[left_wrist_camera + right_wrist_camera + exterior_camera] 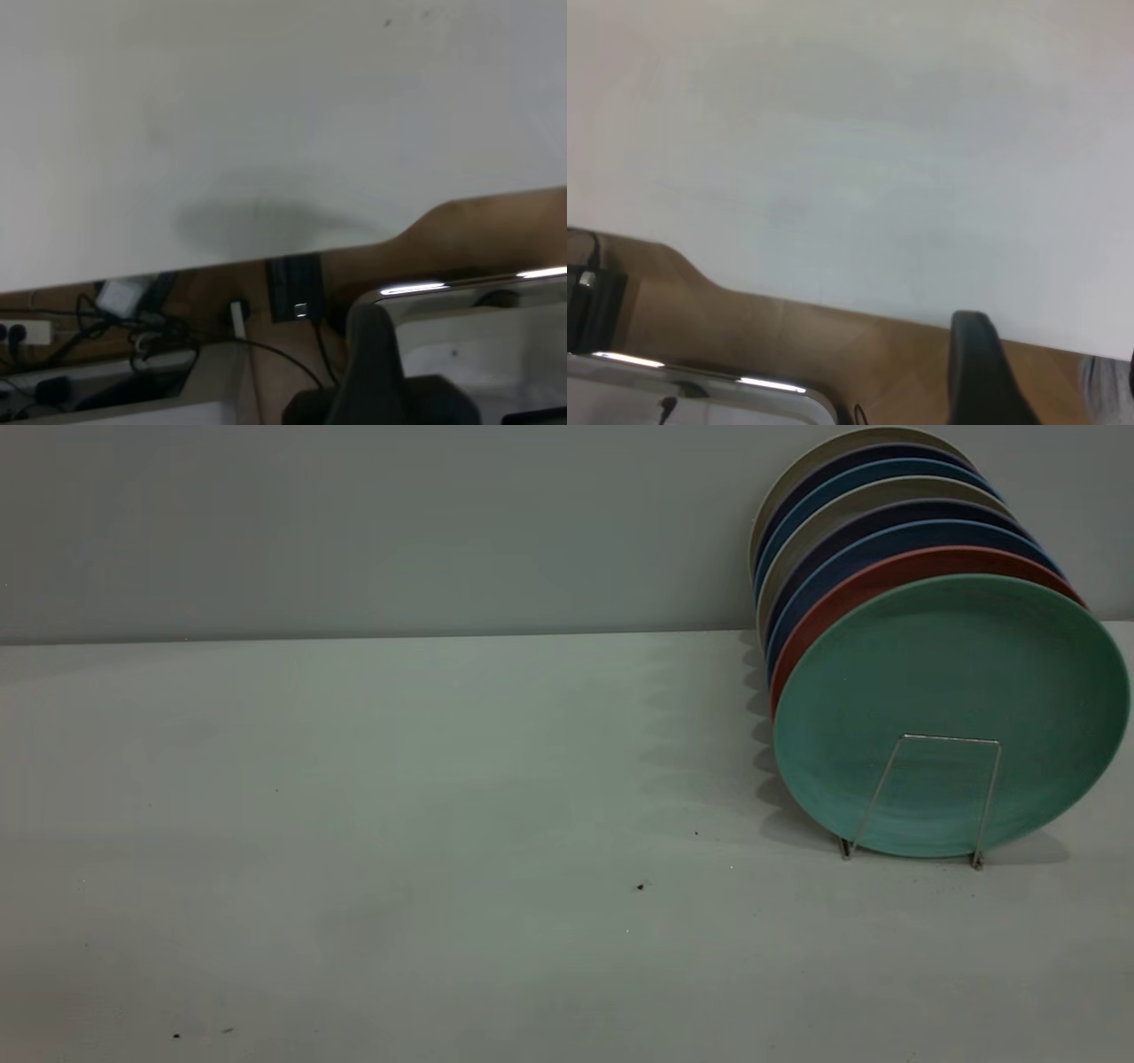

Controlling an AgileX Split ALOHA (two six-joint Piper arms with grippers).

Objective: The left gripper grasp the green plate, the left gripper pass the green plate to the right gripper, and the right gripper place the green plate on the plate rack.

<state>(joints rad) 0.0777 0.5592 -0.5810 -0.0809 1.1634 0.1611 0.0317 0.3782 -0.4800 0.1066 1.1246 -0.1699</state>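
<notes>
The green plate stands up on its edge in the plate rack, at the front of a row of plates near the counter's back right corner. It already looks put away. Neither gripper shows, so I cannot tell which arm is nearer. The wrist views show bare counter.

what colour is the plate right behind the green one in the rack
Salmon-red plate, directly behind the green plate; exterior view shows it best.

The green plate stands frontmost in the plate rack.
</notes>
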